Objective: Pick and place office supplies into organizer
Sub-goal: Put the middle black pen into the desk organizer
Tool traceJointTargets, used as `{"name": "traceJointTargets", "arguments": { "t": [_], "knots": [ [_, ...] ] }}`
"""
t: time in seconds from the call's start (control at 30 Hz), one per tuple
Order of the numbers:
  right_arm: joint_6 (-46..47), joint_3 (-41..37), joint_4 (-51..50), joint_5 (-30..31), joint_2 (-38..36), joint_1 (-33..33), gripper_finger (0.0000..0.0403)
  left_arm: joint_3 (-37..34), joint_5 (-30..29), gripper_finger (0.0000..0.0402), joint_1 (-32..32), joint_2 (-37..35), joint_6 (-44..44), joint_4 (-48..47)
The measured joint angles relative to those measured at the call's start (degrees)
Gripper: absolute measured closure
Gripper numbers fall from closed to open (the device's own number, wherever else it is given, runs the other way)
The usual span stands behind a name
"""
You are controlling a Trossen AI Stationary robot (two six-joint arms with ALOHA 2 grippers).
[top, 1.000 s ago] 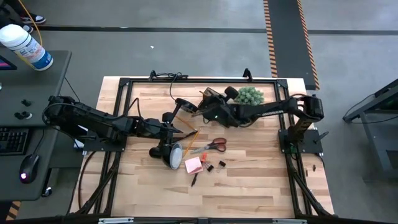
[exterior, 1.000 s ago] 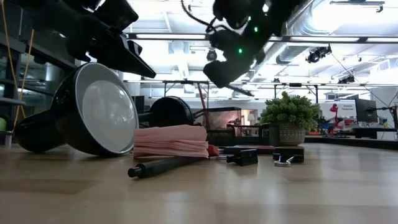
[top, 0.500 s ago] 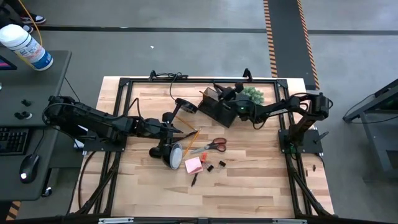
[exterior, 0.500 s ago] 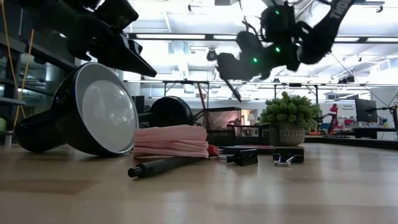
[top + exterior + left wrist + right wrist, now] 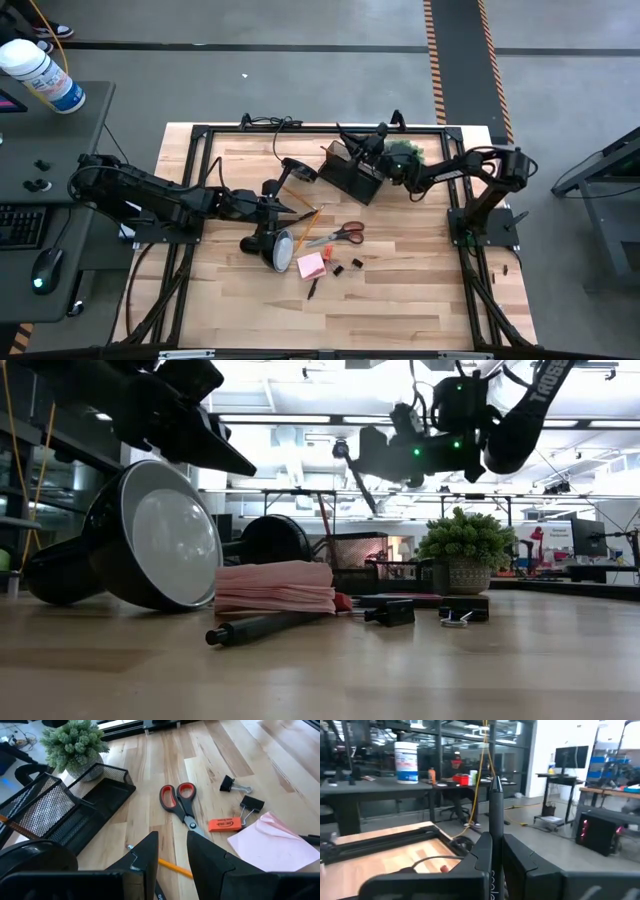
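since earlier, right gripper (image 5: 496,851) carried its clamped pen (image 5: 495,805) over the far organizer (image 5: 349,176). left gripper (image 5: 172,851), slightly open and empty, hovers above a pencil (image 5: 175,868); scissors (image 5: 342,235), pad (image 5: 311,264), clips (image 5: 345,266) remain on the desk (image 5: 400,300).

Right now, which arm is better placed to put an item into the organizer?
Probably the right arm. Its pincer is shut on a black pen and hangs above the organizer. The left pincer is open, well above a pencil, farther from the organizer.
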Motion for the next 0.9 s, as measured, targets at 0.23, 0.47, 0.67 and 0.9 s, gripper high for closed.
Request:
{"name": "traceJointTargets", "arguments": {
  "t": [0.23, 0.47, 0.67, 0.9],
  "knots": [
    [2.5, 0.0, 2.8, -2.7, 4.5, -1.5, 0.0389, 0.0, 0.1, 0.0309, 0.0, 0.0, 0.0, 0.1],
    [3.2, 0.0, 6.4, -2.5, 8.0, -2.3, 0.0389, 0.0, 0.1, 0.0309, 0.0, 0.0, 0.0, 0.0],
    [3.2, 0.0, 6.4, -2.6, 9.2, -2.5, 0.0383, 0.0, 0.1, 0.0309, 0.0, 0.0, 0.0, 0.0],
    [4.5, 0.0, 4.9, -2.5, 9.2, -2.5, 0.0305, 0.0, 0.1, 0.0309, 0.0, 0.0, 0.0, 0.0]
  ]
}}
